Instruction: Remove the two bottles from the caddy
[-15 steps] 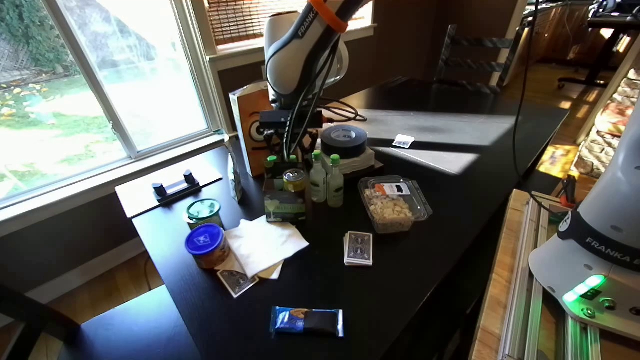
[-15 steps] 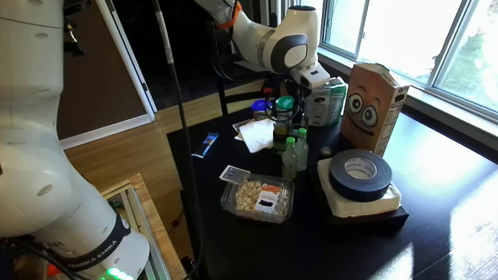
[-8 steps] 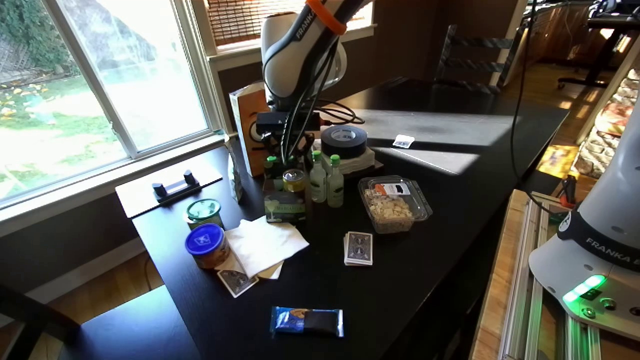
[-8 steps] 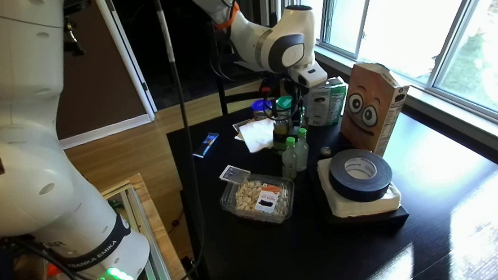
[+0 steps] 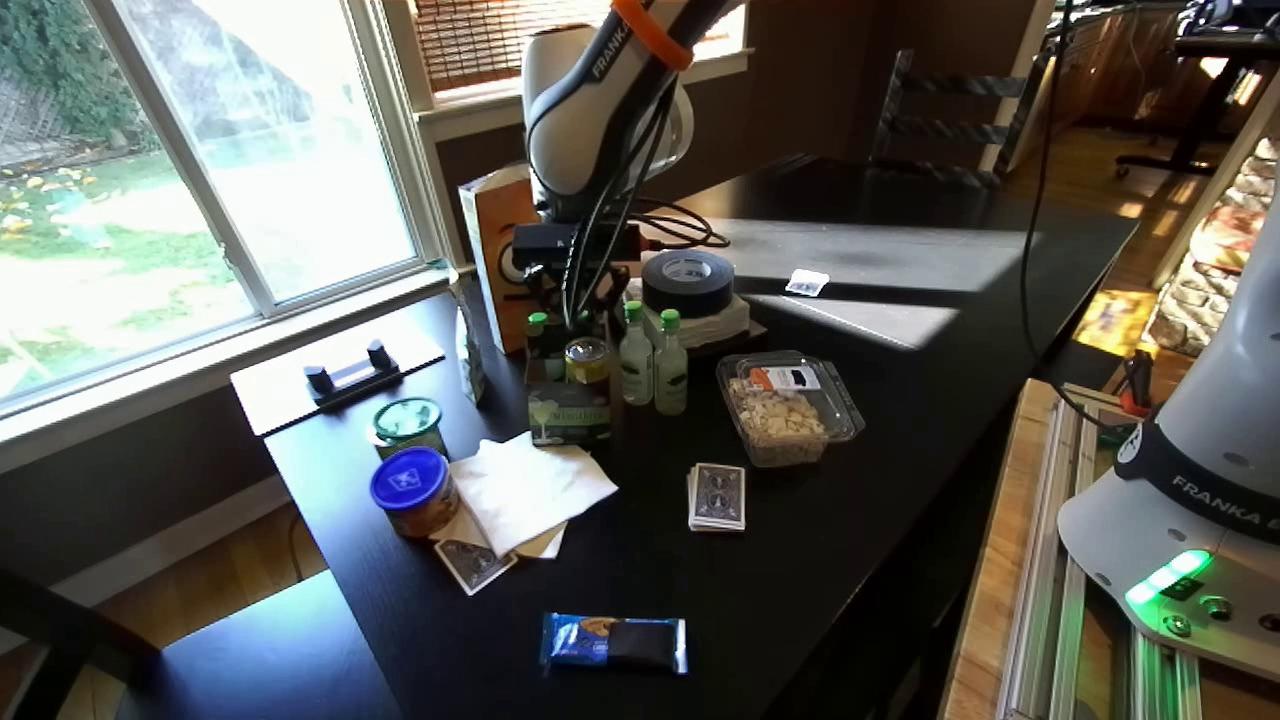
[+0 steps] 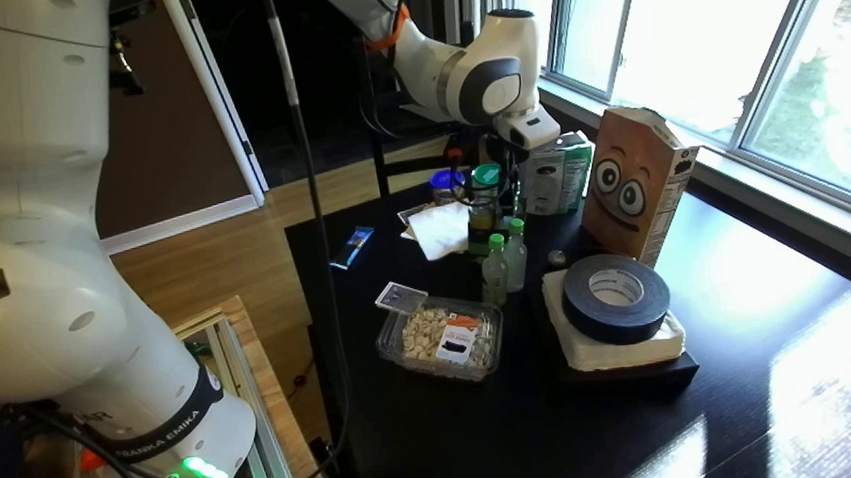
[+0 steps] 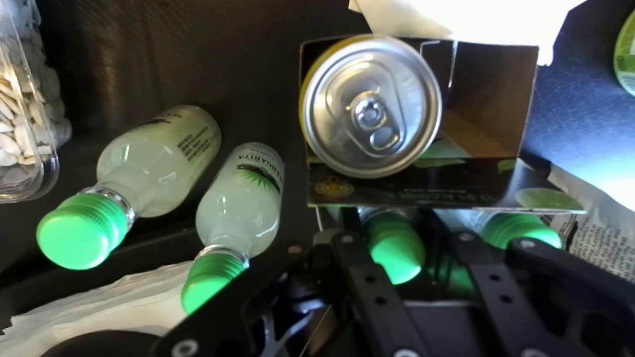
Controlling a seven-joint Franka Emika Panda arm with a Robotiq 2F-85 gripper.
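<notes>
The pincer (image 7: 399, 227) has shifted slightly, fingers apart on either side of 1 bottle (image 7: 397, 248) in the caddy (image 7: 446, 191).

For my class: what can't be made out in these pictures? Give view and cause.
Lower parts of the two bottles in the caddy: wrist view, behind its middle panel.
Whether the gripper touches a bottle: too dark in the wrist view; behind cables in an exterior view.
Space under the can: wrist view, covered by it.
Fine print on loose bottles: wrist view, too small.

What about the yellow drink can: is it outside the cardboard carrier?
No; the wrist view shows the can standing inside the cardboard carrier.
</notes>
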